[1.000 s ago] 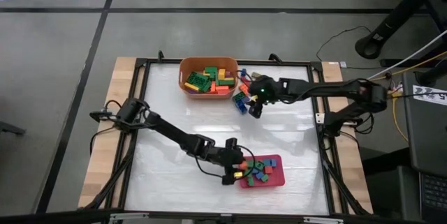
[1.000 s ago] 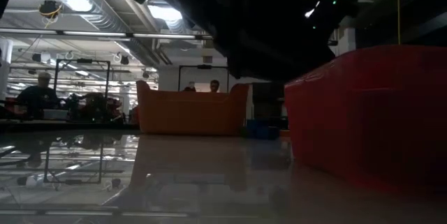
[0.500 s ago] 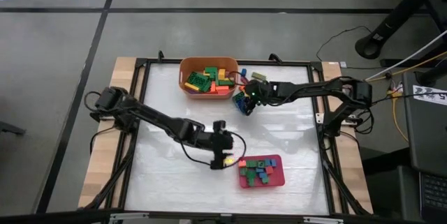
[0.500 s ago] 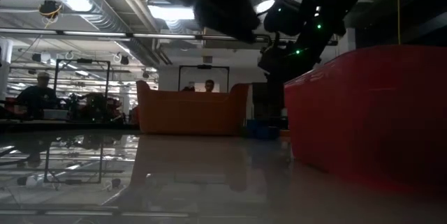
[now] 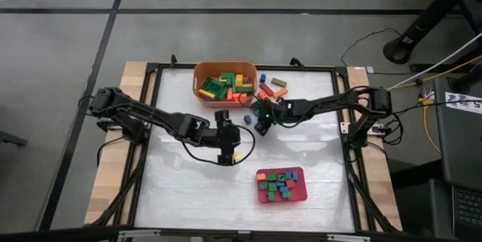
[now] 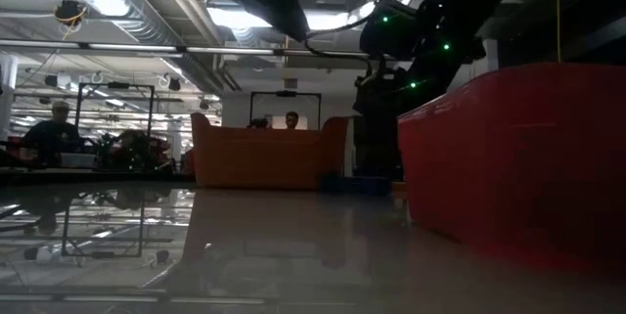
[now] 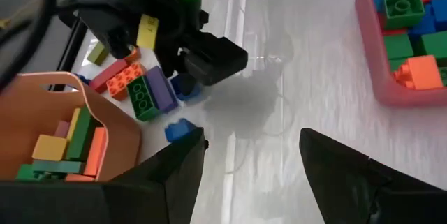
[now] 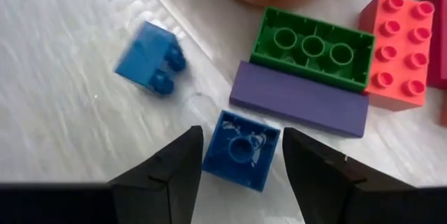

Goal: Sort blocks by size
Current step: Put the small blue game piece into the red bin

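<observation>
1. No readable text, label, brand, number or sign in any view.
2. White paper sheet [image 5: 461, 100] at the high view's right edge carries dark print, too small to read.
3. Studded plastic building blocks [image 8: 309, 57] in the wrist views: bare faces, no lettering legible.

Just ahead of my right claw I count two small blue square plastic bricks [image 8: 241, 149], one long green studded brick [image 8: 314, 46], one long purple brick [image 8: 299, 100], and one orange studded brick [image 8: 398, 51].
</observation>
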You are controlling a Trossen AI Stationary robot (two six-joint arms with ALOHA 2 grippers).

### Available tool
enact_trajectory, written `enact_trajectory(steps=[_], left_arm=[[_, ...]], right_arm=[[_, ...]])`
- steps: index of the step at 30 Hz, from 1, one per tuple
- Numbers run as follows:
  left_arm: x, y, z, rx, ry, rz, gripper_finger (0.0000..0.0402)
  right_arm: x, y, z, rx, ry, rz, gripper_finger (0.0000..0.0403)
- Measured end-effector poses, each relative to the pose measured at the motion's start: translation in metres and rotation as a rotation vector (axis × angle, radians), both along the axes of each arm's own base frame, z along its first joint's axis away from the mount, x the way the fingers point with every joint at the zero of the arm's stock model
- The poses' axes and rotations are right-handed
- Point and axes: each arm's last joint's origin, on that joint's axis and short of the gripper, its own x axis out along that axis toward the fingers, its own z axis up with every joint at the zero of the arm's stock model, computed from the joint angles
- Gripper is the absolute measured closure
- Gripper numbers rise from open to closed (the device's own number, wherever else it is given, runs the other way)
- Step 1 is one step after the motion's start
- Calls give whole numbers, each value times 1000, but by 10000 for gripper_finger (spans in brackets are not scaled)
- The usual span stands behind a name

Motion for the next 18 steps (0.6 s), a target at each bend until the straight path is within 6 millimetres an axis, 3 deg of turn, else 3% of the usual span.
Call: enact_trajectory(steps=[15,18], left_arm=[[-1,-1,-1,2,9,1,180],[-2,0,-2,6,22,1,180]], right_arm=[[5,-1,-26,-17,66,-39,206],[5,0,-27,-21,66,-31,226]])
